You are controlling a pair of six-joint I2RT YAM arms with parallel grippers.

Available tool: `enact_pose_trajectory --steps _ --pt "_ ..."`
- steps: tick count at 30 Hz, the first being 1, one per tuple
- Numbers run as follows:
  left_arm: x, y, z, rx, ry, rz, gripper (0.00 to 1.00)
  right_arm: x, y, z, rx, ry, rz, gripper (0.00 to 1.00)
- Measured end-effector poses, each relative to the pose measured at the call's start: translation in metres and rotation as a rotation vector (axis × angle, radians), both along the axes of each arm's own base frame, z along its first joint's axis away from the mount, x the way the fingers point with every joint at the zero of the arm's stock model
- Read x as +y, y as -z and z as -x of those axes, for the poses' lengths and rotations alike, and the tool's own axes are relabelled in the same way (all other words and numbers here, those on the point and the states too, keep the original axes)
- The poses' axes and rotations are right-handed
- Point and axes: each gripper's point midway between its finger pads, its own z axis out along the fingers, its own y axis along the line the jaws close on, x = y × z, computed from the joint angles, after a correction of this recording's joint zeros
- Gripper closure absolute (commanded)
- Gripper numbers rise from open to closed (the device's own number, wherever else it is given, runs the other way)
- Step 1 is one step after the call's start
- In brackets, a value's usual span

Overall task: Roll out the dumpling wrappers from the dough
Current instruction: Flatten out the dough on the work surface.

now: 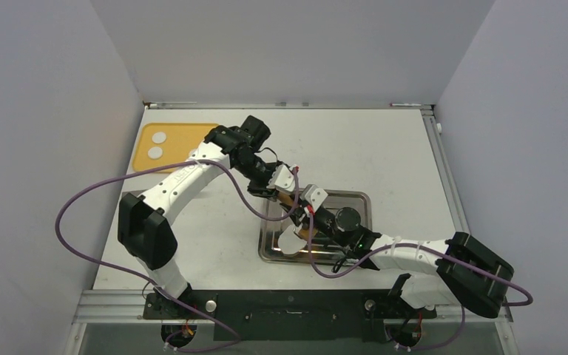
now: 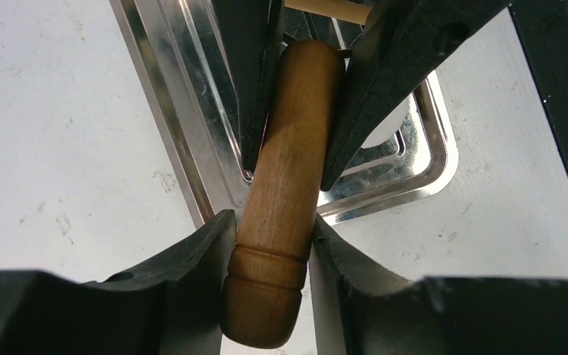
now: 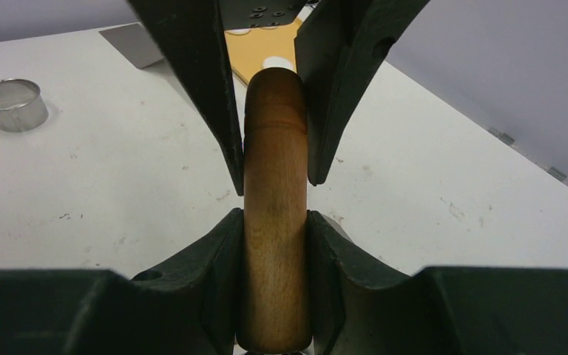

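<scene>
Rolling pin (image 2: 285, 185): wooden, brown, with a turned groove near its rounded end. We are seeing it clamped by both grippers, lying on a slant between the two arms.

Left gripper (image 2: 270, 222): its dark fingers are closing in on the grooved handle end, one on each side. In the left wrist view the pads seem to be touching the wood, though we are not sure how firmly they are pressing.

Right gripper (image 3: 274, 218): it is grasping the pin's shaft, with both fingers pressing flat against the wood. The two grippers are sitting just beside each other along the pin, each one's fingertips showing in the other's wrist camera.

Tray (image 1: 356, 198): shiny metal, rectangular, lying near the middle of the table (image 1: 384, 148). The pin is hanging over the tray's far left part. The wood is not touching the metal.

Dumpling wrapper (image 1: 290, 241): a flat white patch is lying inside the tray toward its near left corner. The right gripper is partly covering it from above, so its outline is not showing whole.

Dough lumps (image 1: 160, 137): three small white rounds are sitting on an orange mat (image 1: 188, 137). The mat is lying at the table's far left, well apart from the tray.

Metal ring (image 3: 11, 103): it is standing upright on bare tabletop, showing only in the right wrist view and well apart from the pin.
</scene>
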Motion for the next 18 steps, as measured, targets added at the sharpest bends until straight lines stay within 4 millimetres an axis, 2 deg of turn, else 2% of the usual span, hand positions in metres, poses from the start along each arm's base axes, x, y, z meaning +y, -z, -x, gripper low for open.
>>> enact_pose_trajectory --steps 3,9,10,12,14,18 --pt "0.002 0.003 -0.001 -0.015 0.004 -0.023 0.98 0.001 0.008 -0.002 0.006 -0.013 0.017 0.92" --pt "0.006 0.012 0.000 -0.004 -0.009 -0.061 1.00 0.004 0.015 -0.004 0.012 -0.036 0.040 0.91" --pt "0.006 0.014 -0.001 -0.001 -0.020 -0.061 1.00 0.004 0.016 -0.005 0.015 -0.035 0.043 0.84" --pt "0.005 0.021 -0.003 0.009 -0.047 -0.064 1.00 0.002 0.022 -0.005 0.029 -0.034 0.057 0.57" --pt "0.005 0.033 -0.003 0.036 -0.085 -0.069 1.00 -0.001 0.032 -0.005 0.065 -0.027 0.082 0.39" --pt "0.018 0.063 -0.016 0.044 -0.216 -0.123 1.00 -0.005 0.039 -0.014 0.144 0.020 0.096 0.33"
